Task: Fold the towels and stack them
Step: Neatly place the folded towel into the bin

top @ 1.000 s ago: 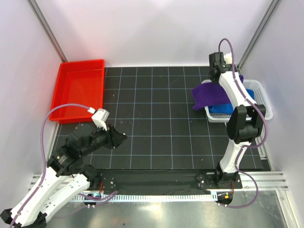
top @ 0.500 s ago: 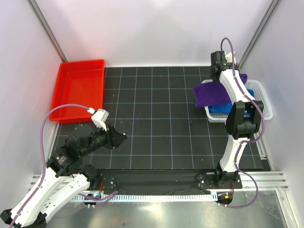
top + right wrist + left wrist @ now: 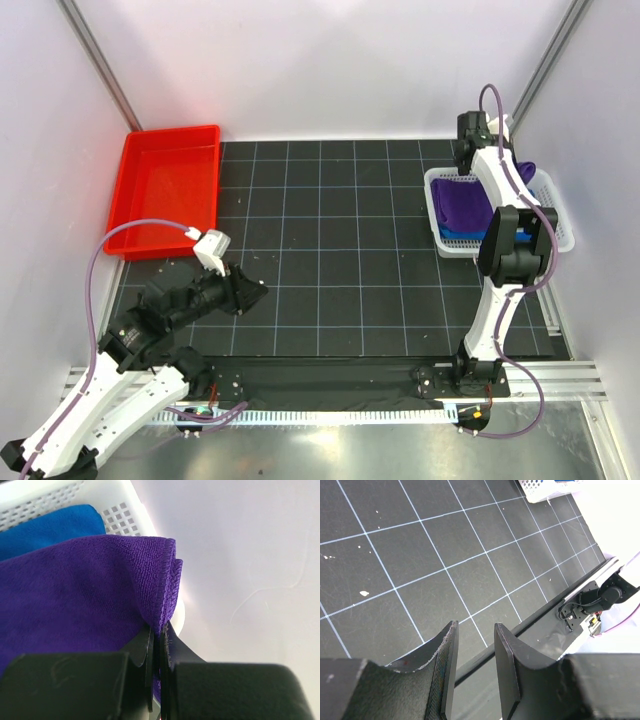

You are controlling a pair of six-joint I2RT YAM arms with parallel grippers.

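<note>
The deep purple towel (image 3: 463,204) lies bunched in the white mesh basket (image 3: 560,215), on top of the royal blue towel (image 3: 452,236), of which only a strip shows. My right gripper (image 3: 512,166) hangs over the basket's far right side, shut on a folded edge of the purple towel (image 3: 90,595). In the right wrist view the blue towel (image 3: 50,527) sits behind it against the basket wall (image 3: 125,515), and the right gripper (image 3: 159,630) pinches the purple hem. My left gripper (image 3: 255,289) hovers low over the black mat at the near left. The left gripper (image 3: 474,630) is open and holds nothing.
A red plastic tray (image 3: 165,190) sits at the far left corner of the gridded mat. White walls stand close behind and beside the basket. The basket's corner (image 3: 545,490) shows at the top of the left wrist view, and the right arm's base (image 3: 590,605) at its right.
My right gripper has carried the purple towel to the right, from draping over the basket's left rim onto the mat to lying inside the basket. The left arm has not moved.
</note>
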